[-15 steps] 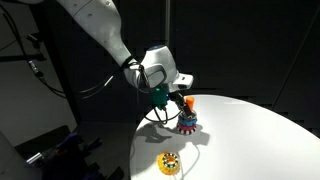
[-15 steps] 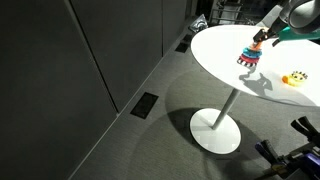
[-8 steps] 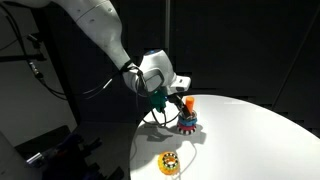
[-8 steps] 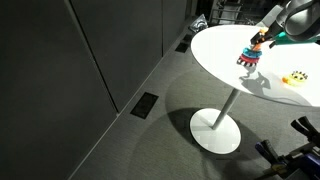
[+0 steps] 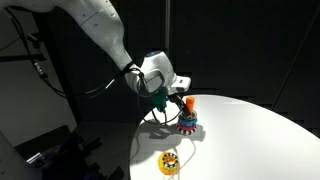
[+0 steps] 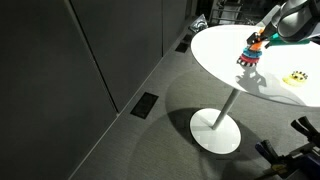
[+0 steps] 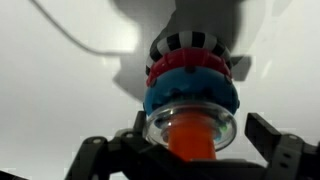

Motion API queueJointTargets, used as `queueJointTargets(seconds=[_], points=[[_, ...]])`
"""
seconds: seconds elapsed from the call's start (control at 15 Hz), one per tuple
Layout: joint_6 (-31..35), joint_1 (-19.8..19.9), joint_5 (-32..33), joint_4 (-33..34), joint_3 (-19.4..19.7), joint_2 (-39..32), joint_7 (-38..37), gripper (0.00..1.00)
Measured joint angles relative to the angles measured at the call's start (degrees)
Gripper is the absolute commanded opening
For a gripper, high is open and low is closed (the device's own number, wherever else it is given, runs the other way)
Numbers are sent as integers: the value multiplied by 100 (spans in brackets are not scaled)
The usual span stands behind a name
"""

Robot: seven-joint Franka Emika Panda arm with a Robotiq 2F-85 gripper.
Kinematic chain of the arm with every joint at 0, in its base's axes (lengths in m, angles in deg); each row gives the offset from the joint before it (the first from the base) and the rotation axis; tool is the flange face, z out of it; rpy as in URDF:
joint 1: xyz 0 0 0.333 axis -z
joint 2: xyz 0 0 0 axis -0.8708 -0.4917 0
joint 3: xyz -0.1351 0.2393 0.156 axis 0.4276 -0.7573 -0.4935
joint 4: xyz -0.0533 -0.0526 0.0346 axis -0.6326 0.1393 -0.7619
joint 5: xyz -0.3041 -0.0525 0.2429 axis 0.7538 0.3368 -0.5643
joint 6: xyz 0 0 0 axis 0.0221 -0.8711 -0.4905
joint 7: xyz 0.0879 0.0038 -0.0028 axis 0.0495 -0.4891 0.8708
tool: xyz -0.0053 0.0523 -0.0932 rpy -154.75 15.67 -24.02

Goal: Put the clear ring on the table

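Note:
A stacking toy (image 5: 187, 121) stands on the white round table (image 5: 250, 140), also seen in the other exterior view (image 6: 250, 56). In the wrist view its orange peg carries a striped ring, a red ring, a blue ring (image 7: 190, 90) and, on top, the clear ring (image 7: 226, 120). My gripper (image 7: 188, 152) is open, with one finger on each side of the clear ring, close to it but not closed on it. In both exterior views the gripper (image 5: 177, 100) (image 6: 261, 39) is at the toy's top.
A yellow ring with dark dots (image 5: 169, 163) (image 6: 296, 77) lies on the table apart from the toy, near the table's edge. The table (image 6: 220, 50) stands on a single pedestal. Dark panels and equipment surround it.
The gripper has shifted slightly towards the toy's top. The toy and the yellow ring have not moved.

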Motion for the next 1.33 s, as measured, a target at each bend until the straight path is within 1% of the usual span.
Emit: queueJointTargets(seconds=[0.47, 0.6, 0.67, 1.33], points=[[0, -59, -85, 332, 86, -246, -31, 100], [0, -59, -88, 406, 101, -315, -80, 74], [0, -60, -98, 436, 109, -347, -101, 70], [-6, -74, -301, 563, 175, -407, -229, 70]])
